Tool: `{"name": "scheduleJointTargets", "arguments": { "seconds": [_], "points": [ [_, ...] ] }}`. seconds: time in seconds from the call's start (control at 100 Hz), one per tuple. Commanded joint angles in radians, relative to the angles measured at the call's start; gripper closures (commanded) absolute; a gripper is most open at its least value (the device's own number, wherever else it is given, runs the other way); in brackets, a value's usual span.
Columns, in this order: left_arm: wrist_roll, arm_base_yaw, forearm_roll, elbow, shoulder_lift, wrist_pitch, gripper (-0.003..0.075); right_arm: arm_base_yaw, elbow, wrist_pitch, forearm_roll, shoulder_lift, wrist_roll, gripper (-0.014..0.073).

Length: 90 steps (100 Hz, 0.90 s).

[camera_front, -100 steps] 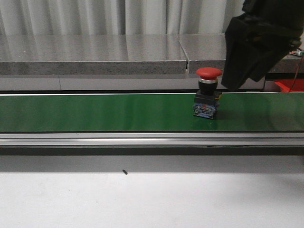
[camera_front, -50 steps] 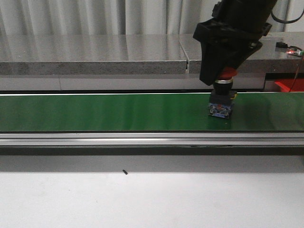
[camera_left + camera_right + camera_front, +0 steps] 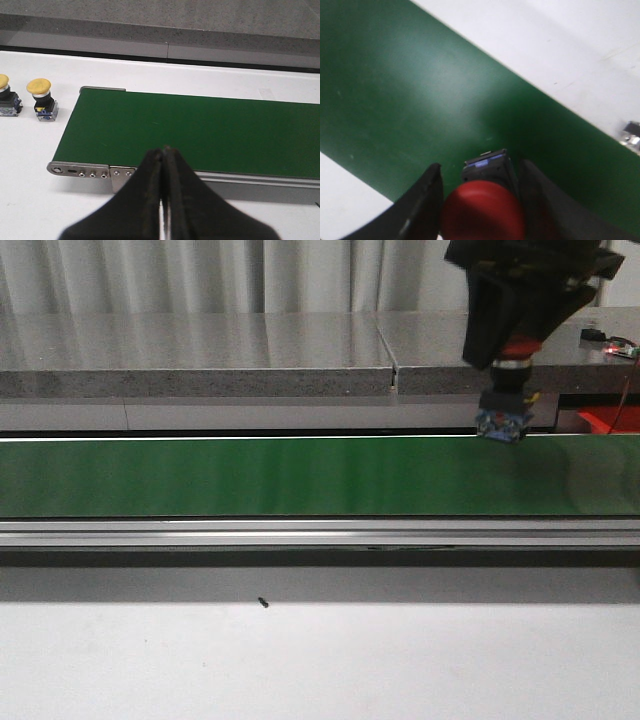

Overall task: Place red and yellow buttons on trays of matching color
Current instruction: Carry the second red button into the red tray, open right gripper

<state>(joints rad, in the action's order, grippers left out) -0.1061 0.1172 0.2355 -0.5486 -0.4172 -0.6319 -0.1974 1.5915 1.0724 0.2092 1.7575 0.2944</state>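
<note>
Red button (image 3: 507, 390) held by right fingers (image 3: 426, 200) | left wrist: 2 yellow buttons (image 3: 39, 86)

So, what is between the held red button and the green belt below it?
Nothing: in the front view the red button in the right gripper hangs above bare green belt.

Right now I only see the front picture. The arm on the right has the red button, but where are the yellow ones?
Observer: Two yellow buttons stand on the white table just past one end of the green belt. One is cut off by the picture's edge.
Operator: Is the other arm holding anything?
Observer: No. The left gripper has its fingers pressed together with nothing between them, over the belt's edge.
Operator: Is the red one held tight?
Observer: In the right wrist picture the red button sits between the right gripper's two fingers, above the belt.
</note>
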Motion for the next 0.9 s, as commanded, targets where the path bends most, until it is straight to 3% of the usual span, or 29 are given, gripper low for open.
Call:
{"name": "scheduleJointTargets", "arguments": {
  "seconds": [0.0,0.43,0.72,0.89],
  "points": [
    [-0.002,-0.008,0.018,-0.028,-0.006,0.074,0.0741,0.065,0.093,0.001,0.039,-0.048,0.003,0.0429],
    [-0.002,-0.008,0.018,-0.028,-0.006,0.074,0.0741,0.471,0.431,0.065,0.193,0.120,0.055,0.0429],
    [-0.002,-0.008,0.018,-0.028,-0.006,0.074,0.0741,0.555,0.671,0.087,0.193,0.356,0.054,0.0429],
    [-0.002,-0.008,0.018,-0.028,-0.006,0.074,0.0741,0.558,0.703,0.048,0.192,0.445,0.054,0.0429]
  ]
}}
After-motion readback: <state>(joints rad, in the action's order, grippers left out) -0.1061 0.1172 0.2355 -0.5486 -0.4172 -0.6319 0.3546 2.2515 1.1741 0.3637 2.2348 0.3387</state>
